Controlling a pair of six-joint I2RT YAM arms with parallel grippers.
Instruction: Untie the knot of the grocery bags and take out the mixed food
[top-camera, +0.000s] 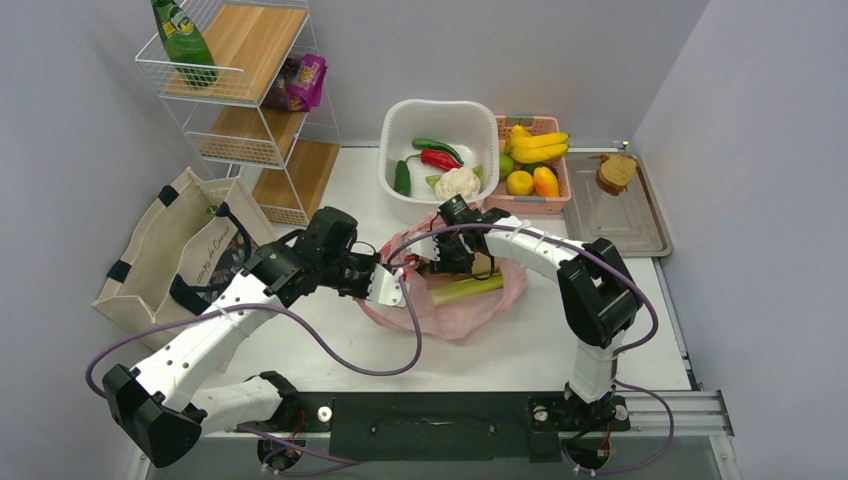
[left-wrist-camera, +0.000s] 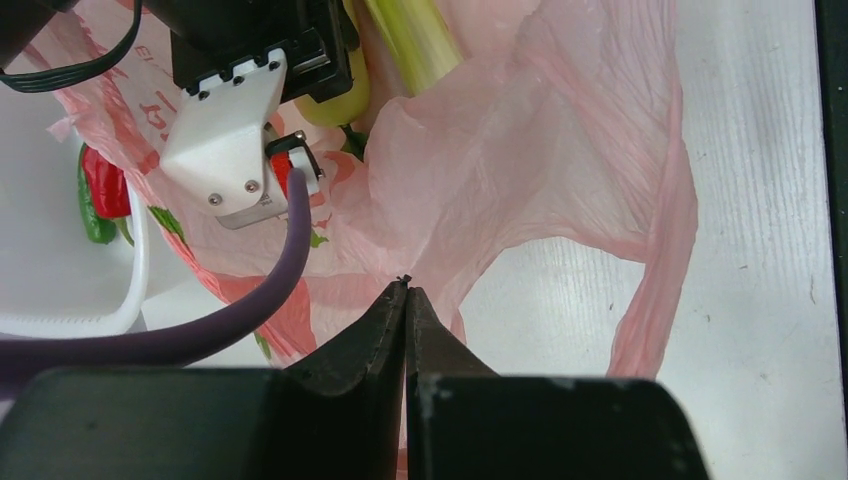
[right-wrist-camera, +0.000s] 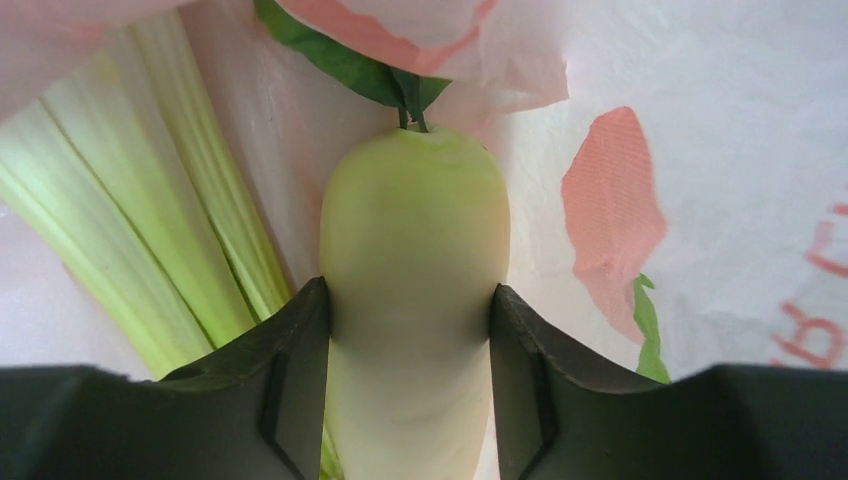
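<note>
While the left jaws pinch shut on a fold of the pink plastic bag (left-wrist-camera: 560, 150), which lies open on the bench (top-camera: 520, 350) between the arms, the right jaws clamp the white radish (right-wrist-camera: 415, 250) inside it. Just beside the radish, the pale-green leafy stalk (right-wrist-camera: 150, 200) lies in the bag.

Overhead looks down; both close wrist views share pink bag (left-wrist-camera: 560, 150).

Walls (top-camera: 745, 100): plain grey, three sides. Table (top-camera: 520, 352): white, evenly lit. Wire shelf (top-camera: 250, 45), wooden boards: upper left. Metal tray (top-camera: 622, 216): upper right.
</note>
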